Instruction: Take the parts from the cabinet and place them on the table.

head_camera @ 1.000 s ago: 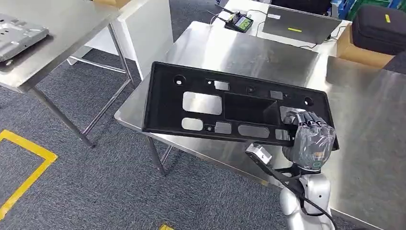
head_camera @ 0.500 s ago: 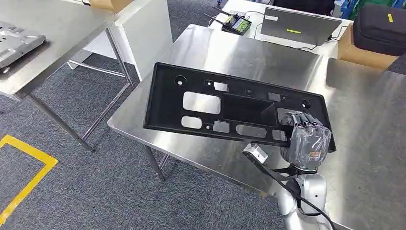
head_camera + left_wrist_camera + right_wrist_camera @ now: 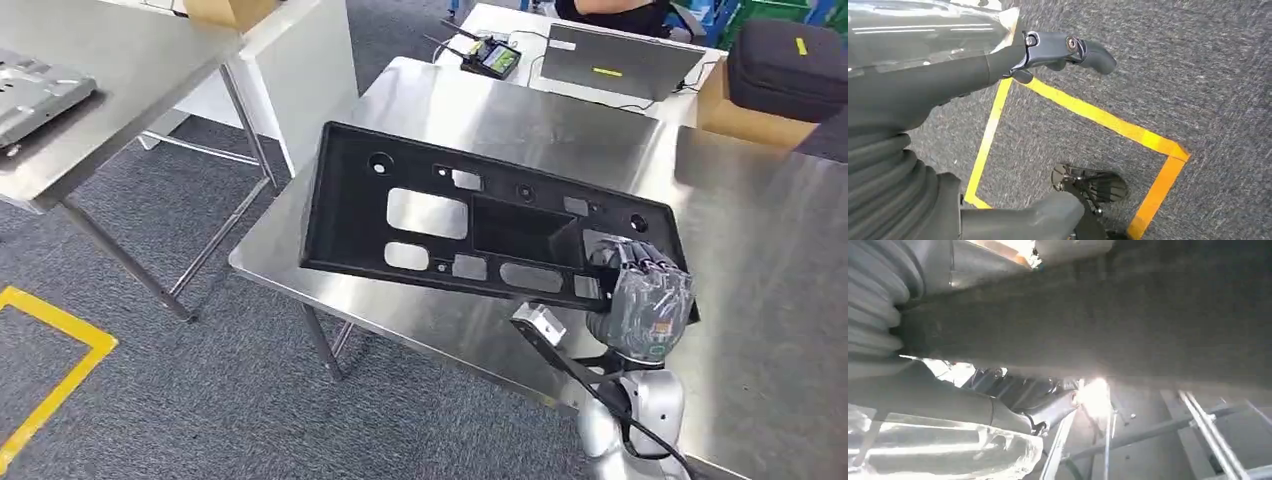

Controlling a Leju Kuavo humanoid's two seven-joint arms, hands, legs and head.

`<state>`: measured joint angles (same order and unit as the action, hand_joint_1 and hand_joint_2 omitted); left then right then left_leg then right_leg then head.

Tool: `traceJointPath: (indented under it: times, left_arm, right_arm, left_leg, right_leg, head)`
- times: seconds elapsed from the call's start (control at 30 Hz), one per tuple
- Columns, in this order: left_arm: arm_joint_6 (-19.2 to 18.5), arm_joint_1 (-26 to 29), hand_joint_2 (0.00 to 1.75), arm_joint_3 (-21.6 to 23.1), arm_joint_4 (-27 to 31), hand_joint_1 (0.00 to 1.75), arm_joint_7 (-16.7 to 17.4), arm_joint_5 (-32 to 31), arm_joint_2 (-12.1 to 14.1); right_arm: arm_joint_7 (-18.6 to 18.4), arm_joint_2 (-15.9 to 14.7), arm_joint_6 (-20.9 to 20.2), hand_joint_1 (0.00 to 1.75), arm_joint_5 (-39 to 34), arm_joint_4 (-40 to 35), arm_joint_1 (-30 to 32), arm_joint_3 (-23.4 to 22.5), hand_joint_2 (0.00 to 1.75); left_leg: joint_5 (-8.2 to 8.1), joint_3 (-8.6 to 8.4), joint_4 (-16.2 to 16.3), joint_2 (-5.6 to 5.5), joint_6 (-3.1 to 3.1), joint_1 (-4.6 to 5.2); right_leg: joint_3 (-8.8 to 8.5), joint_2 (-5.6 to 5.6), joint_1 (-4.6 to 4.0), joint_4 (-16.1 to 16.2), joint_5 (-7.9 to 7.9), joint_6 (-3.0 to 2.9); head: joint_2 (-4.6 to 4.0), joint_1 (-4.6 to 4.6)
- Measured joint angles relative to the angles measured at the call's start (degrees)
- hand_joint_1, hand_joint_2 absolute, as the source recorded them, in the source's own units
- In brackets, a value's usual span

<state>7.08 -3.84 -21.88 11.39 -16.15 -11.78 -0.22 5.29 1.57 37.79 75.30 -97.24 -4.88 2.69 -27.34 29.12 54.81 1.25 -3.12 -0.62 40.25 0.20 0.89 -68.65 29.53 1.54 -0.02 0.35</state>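
Note:
A long black plastic panel (image 3: 440,215) with several cut-outs hangs tilted over the near part of the steel table (image 3: 480,110). My right hand (image 3: 645,300) grips its right end from below, fingers over the edge. In the right wrist view the panel's dark underside (image 3: 1128,315) crosses close above the hand (image 3: 963,410). My left hand (image 3: 998,60) hangs over grey carpet with its fingers apart and nothing in it.
A second steel table (image 3: 120,70) at the left carries a grey metal part (image 3: 35,90). Behind the table are a laptop (image 3: 610,60), a controller (image 3: 495,55), a black case (image 3: 785,60) and a cardboard box (image 3: 740,115). Yellow tape (image 3: 55,370) marks the carpet.
The whole picture has shifted a little, so the camera has moved. My right hand still holds the panel, now slightly further over the table.

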Motion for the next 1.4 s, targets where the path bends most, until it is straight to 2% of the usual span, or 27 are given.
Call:
traceJointPath:
  times: [0.07,0.1,0.17,0.2,0.23,0.3,0.37,0.4,0.43,0.5,0.57,0.63,0.67,0.7,0.73,0.77,0.87,0.9,0.93,0.97,1.03,1.1,1.17,1.23,1.3,1.37,1.4]
  left_arm:
    - [0.0,0.0,1.75,0.0,0.0,0.0,0.1,0.0,0.0]
    - [0.0,0.0,1.75,0.0,0.0,0.0,0.2,0.0,-0.1]
    - [0.0,0.0,1.75,0.0,0.0,0.0,0.3,0.0,-0.3]
    - [0.0,0.0,1.75,0.0,0.0,0.0,0.3,0.0,-0.3]
    - [0.1,-0.1,1.75,0.0,0.0,0.0,0.3,0.0,0.2]
    - [0.1,-0.2,1.75,0.0,0.0,0.0,0.3,-0.1,-0.2]
    - [0.1,-0.3,1.75,0.0,0.0,0.0,0.4,-0.1,-0.3]
    - [0.1,-0.4,1.75,0.0,0.0,0.0,0.4,-0.1,-0.3]
    - [0.1,-0.4,1.75,0.0,0.0,0.0,0.4,-0.1,-0.3]
    - [0.1,-0.3,1.75,0.0,0.0,0.0,0.4,-0.1,-0.3]
    - [0.1,-0.1,1.75,0.0,0.0,0.0,0.4,-0.1,-0.3]
    - [0.2,-0.1,1.75,0.0,0.0,0.0,0.4,-0.1,-0.4]
    - [0.2,-0.1,1.75,0.0,0.0,0.0,0.4,-0.1,-0.4]
    - [0.3,-0.1,1.75,-0.1,0.0,0.0,0.4,-0.1,-0.4]
    - [0.4,-0.1,1.75,-0.1,0.0,0.0,0.5,-0.1,-0.4]
    - [0.4,-0.1,1.75,-0.1,0.0,0.0,0.5,-0.1,-0.4]
    - [0.6,-0.2,1.75,-0.1,0.0,0.0,0.5,-0.1,-0.4]
    - [0.6,-0.2,1.75,-0.1,0.0,0.0,0.5,-0.1,-0.5]
    - [0.6,-0.3,1.75,-0.1,0.0,0.0,0.5,-0.2,-0.5]
    - [0.6,-0.2,1.75,-0.1,0.0,0.0,0.5,-0.2,-0.6]
    - [0.7,0.1,1.75,-0.2,0.0,0.0,0.7,-0.4,-0.6]
    - [1.0,0.1,1.75,-0.4,0.0,0.0,0.8,-0.9,-0.6]
    - [1.6,0.0,1.75,-0.7,0.0,0.0,0.6,-1.5,-0.6]
    - [2.6,-0.1,1.75,-0.9,0.0,0.0,-1.0,-2.3,-0.7]
    - [3.1,-0.2,1.75,-1.1,0.0,0.0,-3.0,-2.6,-0.7]
    - [2.4,-0.3,1.75,-1.5,0.0,0.0,-5.1,-2.6,-0.8]
    - [1.6,-0.3,1.75,-1.7,0.0,0.0,-6.1,-2.4,-0.9]
  right_arm:
    - [0.0,0.0,-0.4,1.71,-0.2,0.0,0.3,0.0,1.75]
    - [0.0,0.0,-0.9,1.71,-0.2,0.0,0.1,0.0,1.75]
    - [0.0,0.0,-1.2,1.71,-0.2,0.1,-0.5,-0.1,1.75]
    - [0.0,0.0,-1.4,1.71,-0.2,0.1,-0.9,-0.1,1.75]
    - [0.0,0.1,-1.5,1.71,-0.2,0.2,-1.3,-0.1,1.75]
    - [0.0,0.3,-1.7,1.71,-0.2,0.2,-1.6,-0.1,1.75]
    - [0.0,0.3,-1.7,1.71,-0.2,0.2,-1.8,-0.4,1.75]
    - [0.0,0.3,-1.7,1.71,-0.2,0.2,-1.8,-0.4,1.75]
    - [0.0,0.3,-1.7,1.71,-0.2,0.2,-2.0,-0.5,1.75]
    - [0.0,0.6,-1.7,1.71,-0.1,0.2,-2.1,-0.5,1.75]
    - [0.0,0.7,-1.7,1.71,-0.1,0.2,-2.0,-0.5,1.75]
    - [0.1,0.7,-1.7,1.71,-0.2,0.4,-2.2,-0.5,1.75]
    - [0.2,0.8,-1.7,1.71,-0.2,0.5,-2.3,-0.6,1.75]
    - [0.4,0.7,-1.7,1.71,-0.2,0.6,-2.5,-0.6,1.75]
    - [0.6,0.7,-1.7,1.71,-0.4,0.8,-2.8,-0.6,1.75]
    - [0.7,0.7,-1.7,1.71,-0.5,0.9,-3.0,-0.6,1.75]
    - [1.0,0.6,-1.5,1.71,-1.3,1.6,-3.1,-0.7,1.75]
    - [1.1,0.5,-1.4,1.71,-1.4,1.7,-3.1,-0.8,1.75]
    - [1.2,0.3,-1.4,1.71,-1.4,1.8,-3.0,-0.9,1.75]
    - [1.2,0.2,-1.3,1.71,-1.5,1.9,-3.3,-0.9,1.75]
    - [1.2,0.2,-1.2,1.71,-1.6,2.2,-3.3,-0.9,1.75]
    - [0.4,0.1,-1.5,1.71,-1.0,2.6,-3.0,-1.1,1.75]
    - [-0.9,-0.1,-2.3,1.71,0.8,3.1,-3.0,-1.7,1.75]
    - [-2.3,-0.6,-4.2,1.71,0.8,5.1,-4.0,-3.0,1.75]
    - [-3.3,-1.2,-5.8,1.71,-0.2,10.0,-6.7,-4.6,1.75]
    - [-4.5,-2.6,-6.2,1.71,-0.4,16.6,-9.3,-7.0,1.75]
    - [-5.4,-3.5,-6.3,1.71,-0.1,21.0,-11.1,-8.2,1.75]
  left_leg:
    - [-0.16,0.0,0.1,0.82,0.07,-0.03]
    - [-0.27,-0.1,0.1,1.28,0.23,-0.12]
    - [-0.87,-0.39,0.5,2.14,1.06,-0.56]
    - [-1.47,-0.49,1.2,2.63,1.66,-0.7]
    - [-2.05,-0.21,1.6,2.95,2.38,-0.18]
    - [-2.46,-0.44,2.0,3.45,2.73,-0.23]
    - [-2.75,-0.77,1.9,4.29,3.03,-0.65]
    - [-3.45,-0.8,2.5,3.42,3.44,-1.03]
    - [-4.91,0.05,4.5,1.3,3.44,-1.09]
    - [-9.35,4.97,13.9,-0.7,3.33,-0.99]
    - [-10.84,9.59,21.2,-0.99,3.01,-0.95]
    - [-7.3,9.47,18.5,-1.33,2.24,-0.84]
    - [-4.07,7.63,13.6,-1.86,1.67,-0.7]
    - [-1.37,5.52,8.6,-3.14,1.09,-0.5]
    - [-0.4,3.91,4.6,-6.37,0.42,-0.43]
    - [-0.6,3.62,4.3,-5.85,0.53,-0.25]
    - [-0.43,3.52,4.1,-4.01,0.23,0.47]
    - [0.31,3.2,2.9,-3.11,-0.09,-0.16]
    - [0.67,2.83,2.3,-2.49,-0.11,0.04]
    - [0.74,2.97,2.2,-1.83,-0.29,0.04]
    - [0.76,3.03,2.3,-0.09,-0.37,0.25]
    - [0.73,3.15,2.3,0.75,-0.37,0.32]
    - [0.67,3.06,2.3,1.65,-0.28,0.31]
    - [0.56,2.8,2.4,2.24,-0.05,0.4]
    - [0.28,2.99,2.8,2.52,0.63,1.01]
    - [0.44,2.93,2.7,2.64,1.02,0.78]
    - [0.23,3.12,3.0,2.66,1.34,0.75]
  right_leg:
    - [2.69,-0.03,0.26,-5.1,0.99,0.58]
    - [2.06,-0.13,0.64,-3.6,-0.07,1.35]
    - [-2.71,-1.01,1.38,5.6,-3.99,3.14]
    - [-5.23,-2.73,1.56,10.8,-5.12,3.74]
    - [-5.68,-3.27,0.75,10.0,-4.62,3.1]
    - [-5.35,-2.01,0.87,10.1,-4.3,1.21]
    - [-5.33,-0.87,0.72,10.0,-4.18,0.44]
    - [-5.54,-0.34,1.03,10.1,-4.27,-0.01]
    - [-5.56,0.08,0.96,10.1,-4.23,-0.12]
    - [-5.54,1.03,0.67,10.1,-4.3,-0.78]
    - [-5.57,2.42,0.24,10.1,-4.25,-0.88]
    - [-5.73,3.74,0.01,10.1,-4.25,-0.88]
    - [-5.88,4.53,-0.03,10.1,-4.25,-0.88]
    - [-5.98,5.24,-0.03,10.1,-4.26,-0.87]
    - [-5.99,5.78,0.09,10.1,-4.29,-0.82]
    - [-5.82,6.39,-0.36,10.1,-4.35,-0.69]
    - [-5.43,7.87,0.29,10.6,-4.85,0.18]
    - [-4.84,7.5,-0.42,10.4,-4.84,0.44]
    - [-4.12,3.88,-0.3,9.0,-4.07,0.32]
    - [-2.77,1.9,-0.57,5.6,-2.21,-0.1]
    - [1.59,0.81,-0.29,-3.4,1.57,-0.55]
    - [3.4,0.49,-0.17,-7.4,2.31,0.1]
    - [-0.54,0.13,-0.06,-0.5,-0.48,1.25]
    - [-6.57,-1.41,-0.15,9.7,-3.14,1.48]
    - [-7.35,-1.36,-0.5,11.5,-3.73,0.33]
    - [-7.26,-1.15,-0.77,11.5,-3.78,-0.01]
    - [-7.55,-1.04,0.28,11.9,-4.18,-0.59]
  head:
    - [0.0,0.22]
    - [0.0,0.17]
    - [0.0,0.17]
    - [0.0,0.26]
    - [0.0,0.37]
    - [0.0,-0.05]
    - [0.0,-0.11]
    - [0.0,-0.15]
    - [0.0,-0.2]
    - [0.0,-0.33]
    - [0.0,-0.29]
    - [0.0,-0.33]
    - [0.0,-0.26]
    - [0.0,-0.31]
    - [0.0,-0.26]
    - [0.0,-0.2]
    - [0.0,-0.31]
    - [0.0,-0.24]
    - [0.0,-0.17]
    - [0.0,0.46]
    - [0.0,0.39]
    - [0.02,0.44]
    - [0.0,0.48]
    - [0.0,0.52]
    - [0.0,-0.05]
    - [0.02,0.0]
    - [0.0,0.0]
